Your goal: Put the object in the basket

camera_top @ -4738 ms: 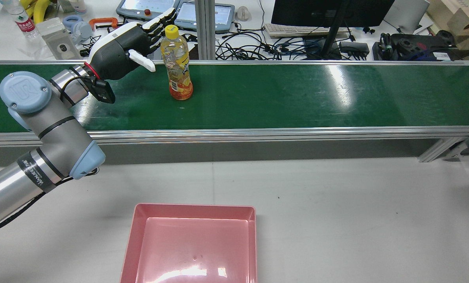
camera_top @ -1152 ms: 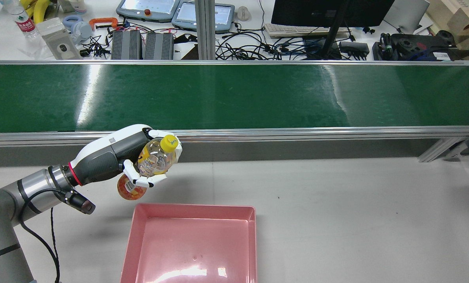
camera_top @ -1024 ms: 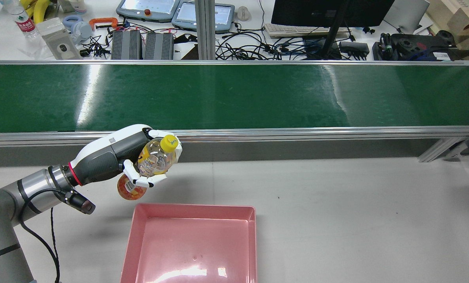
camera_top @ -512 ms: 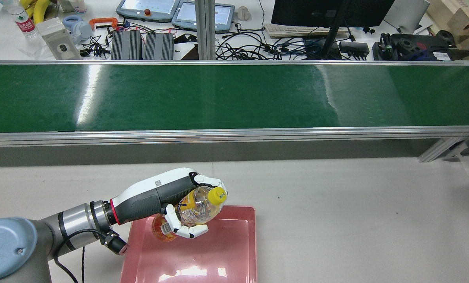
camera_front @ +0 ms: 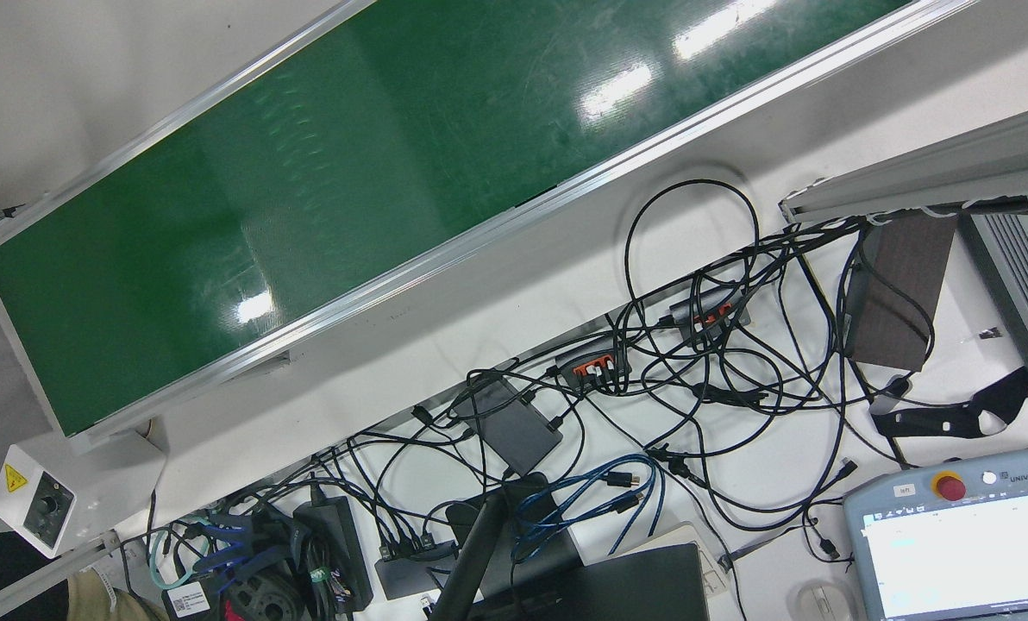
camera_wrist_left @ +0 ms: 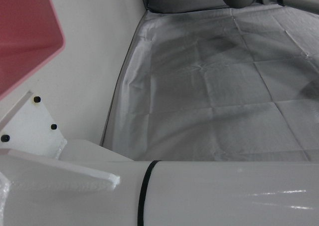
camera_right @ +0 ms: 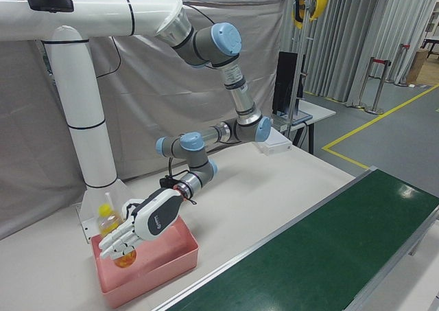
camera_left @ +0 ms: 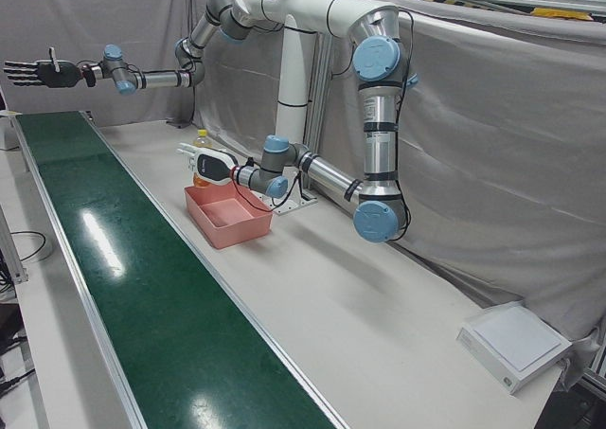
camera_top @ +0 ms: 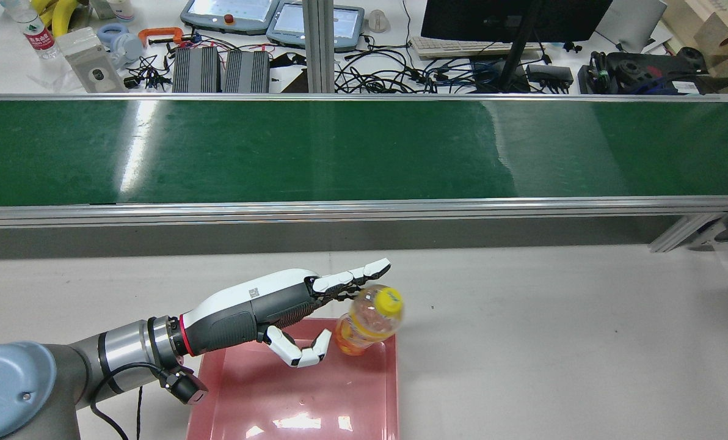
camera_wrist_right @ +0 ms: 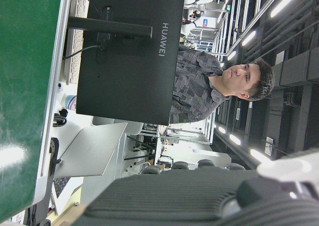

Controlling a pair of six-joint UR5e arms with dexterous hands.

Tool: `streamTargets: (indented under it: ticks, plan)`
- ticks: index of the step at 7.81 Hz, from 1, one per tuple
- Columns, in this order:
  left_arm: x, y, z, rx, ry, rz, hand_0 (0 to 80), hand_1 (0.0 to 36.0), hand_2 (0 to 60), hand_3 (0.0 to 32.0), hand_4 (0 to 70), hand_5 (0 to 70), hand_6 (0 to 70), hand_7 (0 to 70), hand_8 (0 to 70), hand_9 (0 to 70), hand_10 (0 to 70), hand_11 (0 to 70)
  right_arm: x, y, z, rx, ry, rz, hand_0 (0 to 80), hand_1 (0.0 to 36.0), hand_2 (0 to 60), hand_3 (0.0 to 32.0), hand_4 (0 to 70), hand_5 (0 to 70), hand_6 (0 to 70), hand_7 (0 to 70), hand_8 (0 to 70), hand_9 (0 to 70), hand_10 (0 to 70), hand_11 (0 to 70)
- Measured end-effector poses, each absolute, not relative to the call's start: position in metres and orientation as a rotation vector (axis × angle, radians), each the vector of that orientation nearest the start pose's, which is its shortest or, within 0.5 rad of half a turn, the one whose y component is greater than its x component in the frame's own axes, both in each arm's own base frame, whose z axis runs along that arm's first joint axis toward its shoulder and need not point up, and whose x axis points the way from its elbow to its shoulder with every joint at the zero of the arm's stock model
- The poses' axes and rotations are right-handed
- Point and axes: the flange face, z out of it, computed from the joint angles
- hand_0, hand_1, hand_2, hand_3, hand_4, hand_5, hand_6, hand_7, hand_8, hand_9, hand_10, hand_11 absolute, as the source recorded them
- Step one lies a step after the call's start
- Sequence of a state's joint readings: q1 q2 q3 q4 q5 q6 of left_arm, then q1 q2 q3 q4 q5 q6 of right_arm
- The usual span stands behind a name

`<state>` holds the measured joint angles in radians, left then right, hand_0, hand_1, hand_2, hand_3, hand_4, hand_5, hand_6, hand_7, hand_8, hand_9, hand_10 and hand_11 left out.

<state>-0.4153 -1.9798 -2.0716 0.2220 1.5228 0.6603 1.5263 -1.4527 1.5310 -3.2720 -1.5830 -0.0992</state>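
A clear bottle of orange drink with a yellow cap (camera_top: 367,321) is at the far right corner of the pink basket (camera_top: 315,403), blurred and slightly tilted. My left hand (camera_top: 266,308) reaches over the basket's far rim with its fingers spread, holding nothing; the bottle is just off its fingertips (camera_top: 370,269). The right-front view shows the open left hand (camera_right: 145,223) in front of the bottle (camera_right: 108,220) over the basket (camera_right: 154,273). In the left-front view my right hand (camera_left: 33,72) is open and empty, high above the far end of the belt.
The green conveyor belt (camera_top: 364,150) runs across beyond the basket, with an aluminium rail (camera_top: 364,208) along its near side. Behind it lie cables, teach pendants and a monitor (camera_top: 510,18). White tabletop (camera_top: 553,342) stretches to the right of the basket.
The left hand took the bottle off the belt, carried it back over the basket and opened. The bottle has left the hand and is dropping by the basket's far right corner.
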Motion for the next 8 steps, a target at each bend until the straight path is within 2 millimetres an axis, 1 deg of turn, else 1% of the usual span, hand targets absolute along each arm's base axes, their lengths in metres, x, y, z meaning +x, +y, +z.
streamTargets:
  ticks: [1,6,8]
  plan:
    - [0.447,-0.347,0.254,-0.564,2.315,-0.716,52.7,3.7,0.0,0.0,4.6,0.0,3.1,2.2,0.0,0.5,6.4,10.7,0.108,-0.541,0.659,-0.047,2.243,-2.357,0.0,0.0,0.0,0.0,0.0,0.0,0.0,0.0,0.0,0.0,0.0,0.0]
    - [0.441,-0.344,0.245,-0.572,2.328,-0.701,52.0,4.8,0.0,0.0,3.3,1.2,2.5,1.7,0.0,1.2,5.9,10.0,0.108,-0.541,0.659,-0.047,2.243,-2.357,0.0,0.0,0.0,0.0,0.0,0.0,0.0,0.0,0.0,0.0,0.0,0.0]
    - [0.425,-0.348,0.239,-0.554,2.332,-0.714,51.2,4.7,0.0,0.0,2.9,1.9,2.5,1.7,0.0,1.4,5.6,9.6,0.108,-0.541,0.659,-0.047,2.244,-2.357,0.0,0.0,0.0,0.0,0.0,0.0,0.0,0.0,0.0,0.0,0.0,0.0]
